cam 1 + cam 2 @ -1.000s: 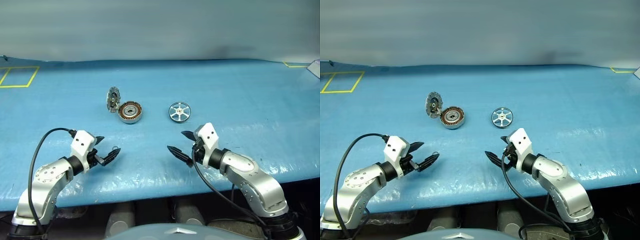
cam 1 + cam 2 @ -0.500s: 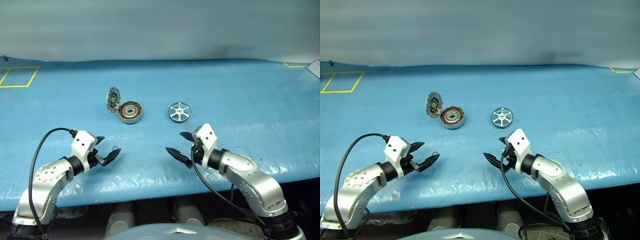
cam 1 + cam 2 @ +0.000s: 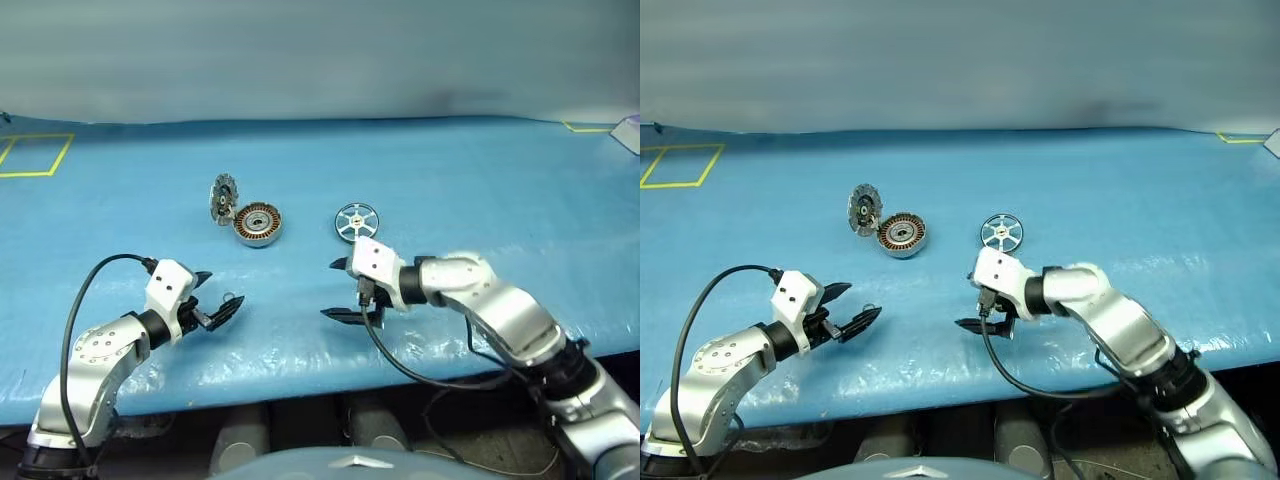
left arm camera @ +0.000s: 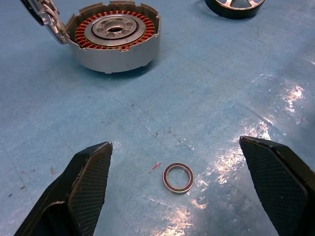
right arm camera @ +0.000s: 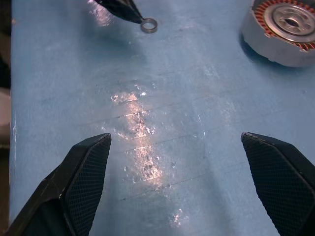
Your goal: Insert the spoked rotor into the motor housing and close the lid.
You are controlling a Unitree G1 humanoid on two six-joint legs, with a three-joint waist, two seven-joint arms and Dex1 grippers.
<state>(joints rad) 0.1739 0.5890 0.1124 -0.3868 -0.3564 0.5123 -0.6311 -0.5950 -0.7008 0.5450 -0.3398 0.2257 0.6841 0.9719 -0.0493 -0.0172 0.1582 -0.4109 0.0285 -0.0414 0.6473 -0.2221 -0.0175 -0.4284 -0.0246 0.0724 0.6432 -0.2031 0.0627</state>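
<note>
**Both grippers wide open and empty; rotor flat beside the open housing**

Head view: the motor housing (image 3: 258, 224) sits left of centre, mouth up, axis vertical. Its lid (image 3: 221, 197) stands tilted open at the housing's upper left. The spoked rotor (image 3: 357, 222) lies flat just right of centre. The left gripper (image 3: 212, 298), lower left, and the right gripper (image 3: 342, 288), below the rotor, are spread wide and hold nothing.

Left wrist view: a small ring (image 4: 178, 177) lies flat on the blue table cover (image 4: 216, 83) between the fingers (image 4: 88, 169).

Right wrist view: the housing sits in the upper right corner, and the fingertips (image 5: 91, 157) are wide apart over bare cover.
</note>
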